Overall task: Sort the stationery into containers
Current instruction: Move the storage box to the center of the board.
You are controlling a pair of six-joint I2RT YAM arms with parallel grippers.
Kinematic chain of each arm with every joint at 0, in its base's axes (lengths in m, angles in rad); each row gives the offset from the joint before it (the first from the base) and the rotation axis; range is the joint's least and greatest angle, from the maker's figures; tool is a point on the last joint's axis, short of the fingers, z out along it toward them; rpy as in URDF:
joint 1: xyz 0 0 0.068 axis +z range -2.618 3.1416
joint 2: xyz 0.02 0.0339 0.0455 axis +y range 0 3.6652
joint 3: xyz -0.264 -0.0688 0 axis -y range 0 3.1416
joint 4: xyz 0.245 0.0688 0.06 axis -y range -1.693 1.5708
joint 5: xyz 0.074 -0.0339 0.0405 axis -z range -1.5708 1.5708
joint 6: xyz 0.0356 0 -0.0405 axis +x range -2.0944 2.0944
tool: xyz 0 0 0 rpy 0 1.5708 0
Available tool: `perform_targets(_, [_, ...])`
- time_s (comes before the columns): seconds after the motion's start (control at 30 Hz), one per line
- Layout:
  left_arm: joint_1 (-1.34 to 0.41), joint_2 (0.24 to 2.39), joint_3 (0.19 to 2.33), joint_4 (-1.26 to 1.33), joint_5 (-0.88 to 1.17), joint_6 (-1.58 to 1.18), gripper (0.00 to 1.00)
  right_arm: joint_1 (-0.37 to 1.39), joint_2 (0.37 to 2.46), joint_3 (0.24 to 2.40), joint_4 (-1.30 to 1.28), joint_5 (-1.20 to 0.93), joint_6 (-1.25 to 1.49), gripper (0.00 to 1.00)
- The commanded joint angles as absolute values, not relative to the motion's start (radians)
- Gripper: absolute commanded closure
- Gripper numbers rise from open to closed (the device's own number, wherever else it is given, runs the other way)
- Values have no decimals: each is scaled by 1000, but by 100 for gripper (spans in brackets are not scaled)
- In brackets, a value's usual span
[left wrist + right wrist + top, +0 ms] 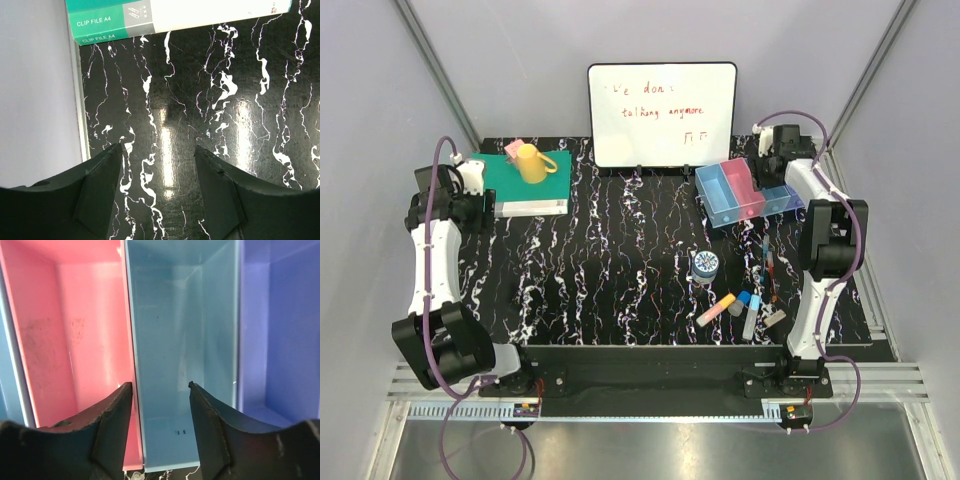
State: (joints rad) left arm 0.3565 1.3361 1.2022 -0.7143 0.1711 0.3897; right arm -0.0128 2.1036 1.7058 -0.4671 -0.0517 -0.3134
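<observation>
The containers [738, 194] are a row of joined bins at the back right. My right gripper [768, 168] hangs over them. In the right wrist view its jaws [160, 387] stand open and empty above the middle blue bin [185, 325], between the pink bin [75, 330] and the purple bin [280, 330]; all three look empty. The stationery lies in front on the table: a patterned roll [704, 266], an orange-pink marker [716, 309], blue-capped markers [751, 316], thin pens [767, 266] and a tan block [775, 318]. My left gripper [157, 150] is open over bare table at the far left.
A green book [528, 178] with a yellow mug [531, 162] on it lies at the back left; its spine [175, 15] shows just ahead of my left gripper. A whiteboard [662, 115] stands at the back centre. The table's left edge [79, 125] runs beside my left fingers.
</observation>
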Motion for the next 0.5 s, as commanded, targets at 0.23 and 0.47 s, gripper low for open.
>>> perform_targets(0.23, [353,1308,1212,-709,215,413,35,41,2074,1594,-445,-55,-250,78])
perform_targets(0.47, [353,1322,1232,-709,227,416,35,93,2014,1543,-471,-63,-138,100])
